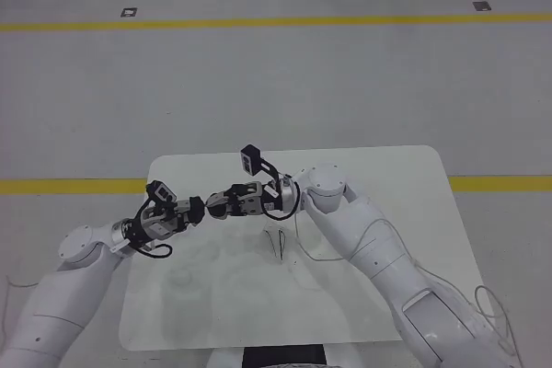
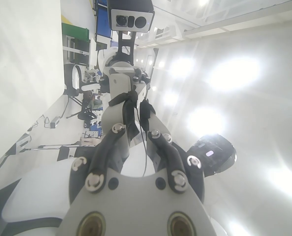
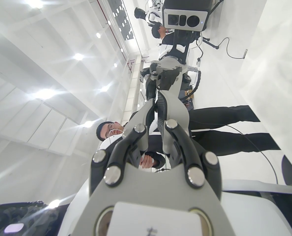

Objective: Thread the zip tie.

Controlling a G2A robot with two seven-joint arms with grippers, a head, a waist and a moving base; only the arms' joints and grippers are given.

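Observation:
Above the back left part of the white table (image 1: pixel 386 184) my two grippers meet tip to tip. The left gripper (image 1: pixel 193 210) is shut on a thin black zip tie (image 2: pixel 139 124), which runs between its tape-wrapped fingertips (image 2: pixel 130 114) back toward the palm. Directly opposite, the right gripper (image 1: pixel 219 202) faces it, fingers pressed together (image 3: pixel 158 101), apparently pinching the tie's other end, which is hidden between the pads. In the left wrist view the right gripper (image 2: pixel 122 84) sits just beyond my fingertips. In the right wrist view the left gripper (image 3: pixel 166 77) touches the tips.
Two or three thin spare zip ties (image 1: pixel 278 244) lie on the table just in front of the grippers. A thin white cable (image 1: pixel 305 241) loops beside them near the right arm. The table's near half and right side hold nothing else.

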